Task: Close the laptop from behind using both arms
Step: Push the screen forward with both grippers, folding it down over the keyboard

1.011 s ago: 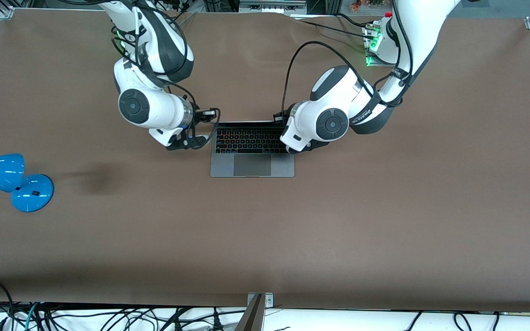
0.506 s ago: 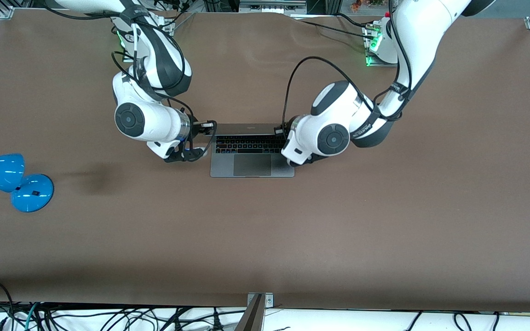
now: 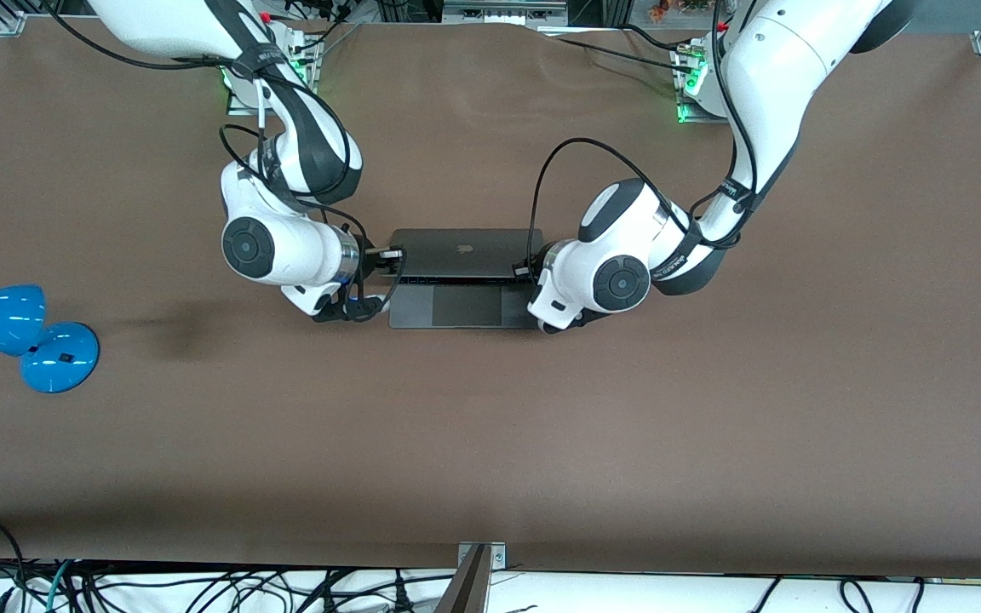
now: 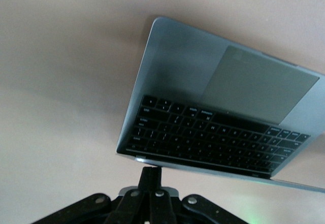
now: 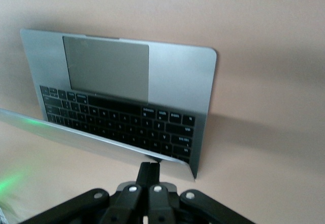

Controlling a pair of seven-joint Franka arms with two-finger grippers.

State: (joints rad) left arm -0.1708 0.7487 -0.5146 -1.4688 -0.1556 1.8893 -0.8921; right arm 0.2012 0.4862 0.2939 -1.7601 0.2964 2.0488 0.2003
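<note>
Front view: slim space-grey metal laptop (image 3: 466, 281) sits mid-desk toward the robots' edge, lid half lowered; closed left hand (image 4: 151, 176) and closed right hand (image 5: 149, 172) press its lid corners

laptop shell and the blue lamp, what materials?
Laptop: looks like matte grey metal, probably aluminium; even satin sheen on the palm rest, black keys. Blue lamp: glossy shell with sharp highlights, painted metal or plastic; can't tell which.
</note>
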